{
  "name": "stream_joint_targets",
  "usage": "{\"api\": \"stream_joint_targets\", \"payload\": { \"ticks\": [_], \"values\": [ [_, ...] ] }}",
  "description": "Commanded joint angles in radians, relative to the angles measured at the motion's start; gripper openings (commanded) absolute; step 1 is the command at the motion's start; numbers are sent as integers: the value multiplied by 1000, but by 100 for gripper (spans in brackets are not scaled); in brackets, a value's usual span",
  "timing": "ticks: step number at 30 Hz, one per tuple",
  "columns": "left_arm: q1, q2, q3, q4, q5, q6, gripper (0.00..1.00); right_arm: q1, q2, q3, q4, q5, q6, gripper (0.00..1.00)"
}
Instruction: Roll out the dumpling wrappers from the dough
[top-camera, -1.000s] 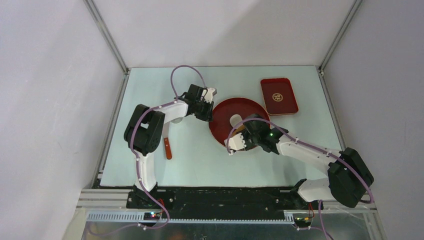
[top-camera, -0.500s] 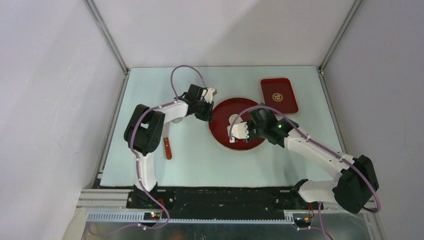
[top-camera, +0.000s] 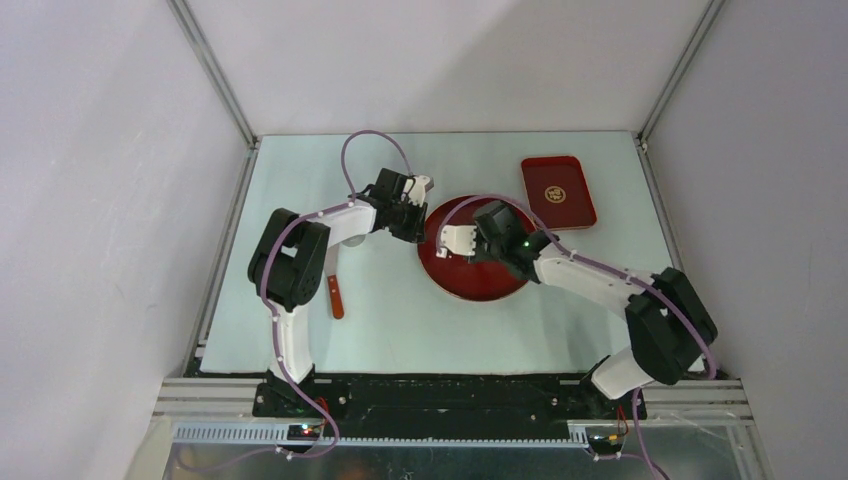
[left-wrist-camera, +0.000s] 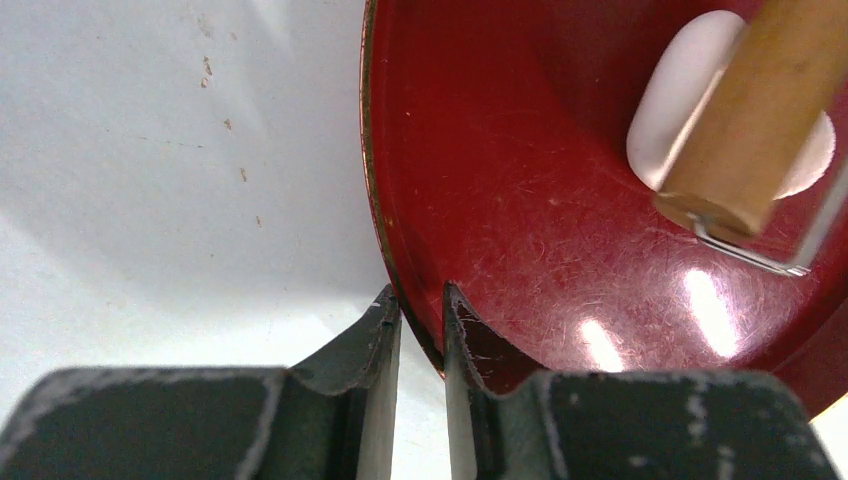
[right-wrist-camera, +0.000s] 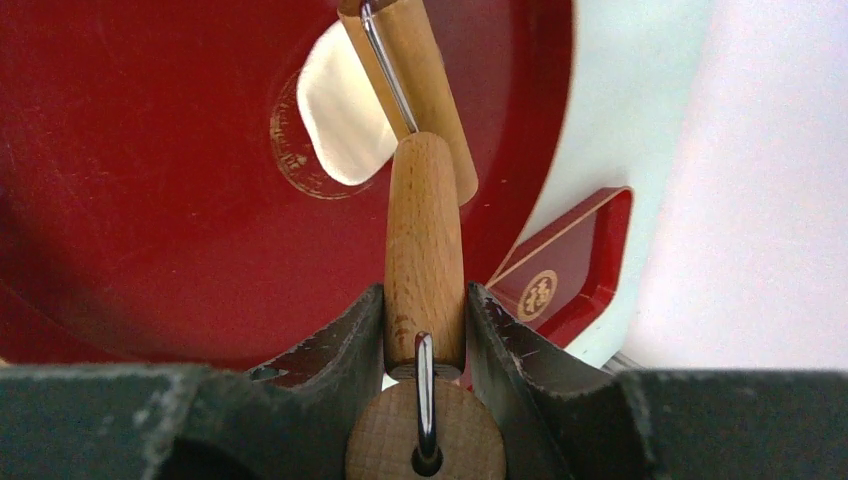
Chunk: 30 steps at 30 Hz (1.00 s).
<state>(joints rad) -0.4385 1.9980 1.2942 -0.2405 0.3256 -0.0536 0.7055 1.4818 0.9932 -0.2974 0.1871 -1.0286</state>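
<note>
Top external, left gripper (top-camera: 418, 228): we see it at the left rim of the red plate (top-camera: 490, 285).
Top external, right gripper (top-camera: 452, 243): it hangs over the plate, just beside the left gripper; the red tray (top-camera: 558, 192) lies well behind it.
Left wrist, left gripper (left-wrist-camera: 422, 305): its jaws pinch the plate (left-wrist-camera: 520, 250) rim, one finger outside and one inside.
Left wrist, dough (left-wrist-camera: 685, 90): a flat white oval ahead and to the right of the fingertips, with the wooden roller (left-wrist-camera: 760, 110) held above it.
Right wrist, right gripper (right-wrist-camera: 425, 300): we see it clamped on the roller's handle (right-wrist-camera: 425, 250).
Right wrist, dough (right-wrist-camera: 340, 110): it lies beyond the fingertips on the plate (right-wrist-camera: 150, 200), partly under the roller's drum (right-wrist-camera: 420, 70).
</note>
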Motion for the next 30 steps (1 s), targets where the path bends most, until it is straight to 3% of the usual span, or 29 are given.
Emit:
{"api": "stream_joint_targets", "payload": {
  "ticks": [1, 14, 30],
  "values": [
    [8, 15, 7, 0, -8, 14, 24, 21, 44, -25, 101, 59, -21, 0],
    [9, 15, 7, 1, -8, 12, 23, 93, 26, -183, -173, -22, -55, 0],
    [10, 12, 6, 0, -9, 12, 24, 141, 23, -234, -295, -27, -32, 0]
  ]
}}
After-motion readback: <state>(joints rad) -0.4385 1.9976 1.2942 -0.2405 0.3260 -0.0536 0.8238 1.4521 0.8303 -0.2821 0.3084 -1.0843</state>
